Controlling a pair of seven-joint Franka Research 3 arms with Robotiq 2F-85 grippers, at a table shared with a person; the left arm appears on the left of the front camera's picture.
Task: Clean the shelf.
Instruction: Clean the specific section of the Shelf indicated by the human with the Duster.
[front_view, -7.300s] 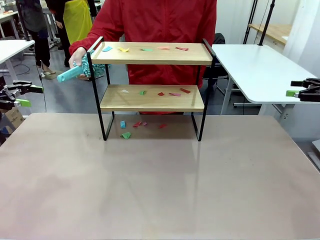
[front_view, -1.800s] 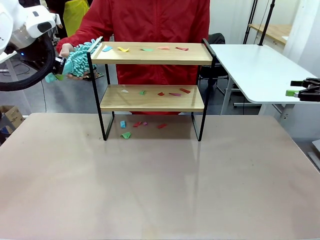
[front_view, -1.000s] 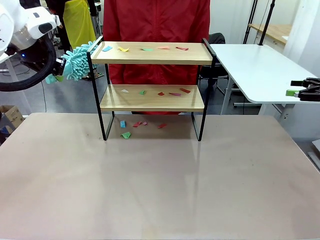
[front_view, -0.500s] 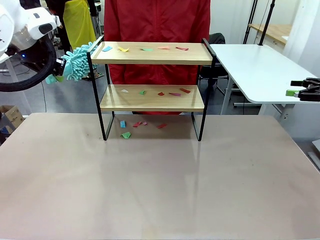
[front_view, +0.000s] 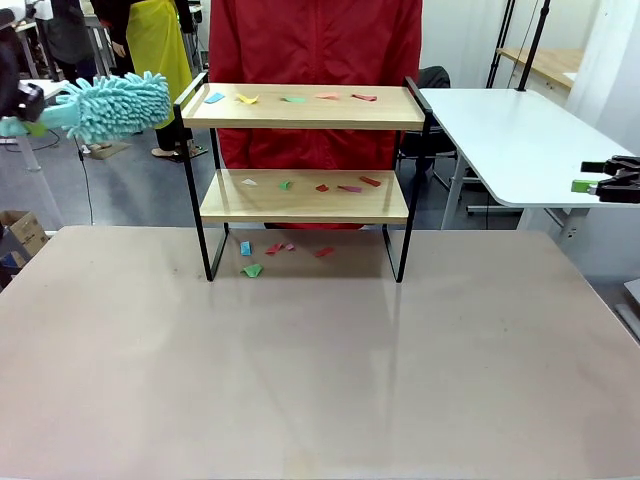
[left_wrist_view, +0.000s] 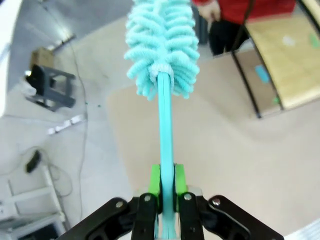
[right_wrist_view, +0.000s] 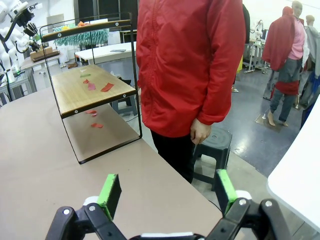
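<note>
Shelf (front_view: 310, 118): upright on the table (front_view: 320, 380), with a person in red (front_view: 315, 40) just behind it.
Top board: five paper scraps (front_view: 290, 98) in a row.
Lower board: more coloured scraps.
Beneath the shelf: a few scraps lie on the table.
Left gripper (left_wrist_view: 166, 182): clamped tight on the handle of a teal duster (front_view: 115, 105), whose fluffy head is raised just left of the shelf's top board.
Right gripper (right_wrist_view: 167, 192): jaws spread wide, holding nothing, well right of the shelf.
</note>
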